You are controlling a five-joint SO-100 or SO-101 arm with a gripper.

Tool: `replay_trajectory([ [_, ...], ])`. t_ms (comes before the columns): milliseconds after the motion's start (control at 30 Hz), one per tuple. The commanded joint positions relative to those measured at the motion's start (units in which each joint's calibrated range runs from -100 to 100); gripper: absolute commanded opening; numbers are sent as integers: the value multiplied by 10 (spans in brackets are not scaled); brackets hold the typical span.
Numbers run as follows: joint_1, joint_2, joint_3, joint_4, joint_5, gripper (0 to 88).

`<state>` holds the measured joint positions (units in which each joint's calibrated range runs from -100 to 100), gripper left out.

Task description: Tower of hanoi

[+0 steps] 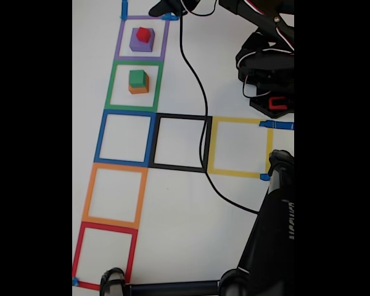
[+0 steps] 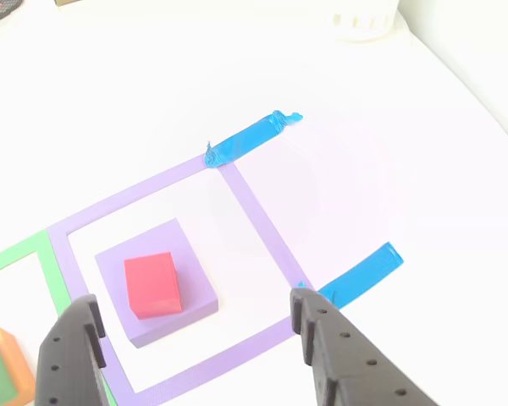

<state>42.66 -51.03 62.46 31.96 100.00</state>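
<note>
Fixed view showed you two stacks: small red cube (image 1: 143, 34) on purple cube (image 1: 141, 41), green cube (image 1: 137, 78) on orange cube (image 1: 138, 87); claw (image 2: 199, 338) open, empty above them; rebuilding remained.

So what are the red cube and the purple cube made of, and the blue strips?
The red cube and purple cube look like matte plastic or painted wood: flat even colour, crisp edges, no shine; I can't tell which. The blue strips look like slightly glossy tape, wrinkled at the ends and stuck flat to the table.
</note>
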Motion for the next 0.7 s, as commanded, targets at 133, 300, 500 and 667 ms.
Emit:
replay_trajectory([
  [133,-7,174,59,-324,0,254],
  [300,-11,253,80,-435,0,254],
  [500,-37,322,109,-543,0,254],
  [667,-62,360,128,-602,0,253],
])
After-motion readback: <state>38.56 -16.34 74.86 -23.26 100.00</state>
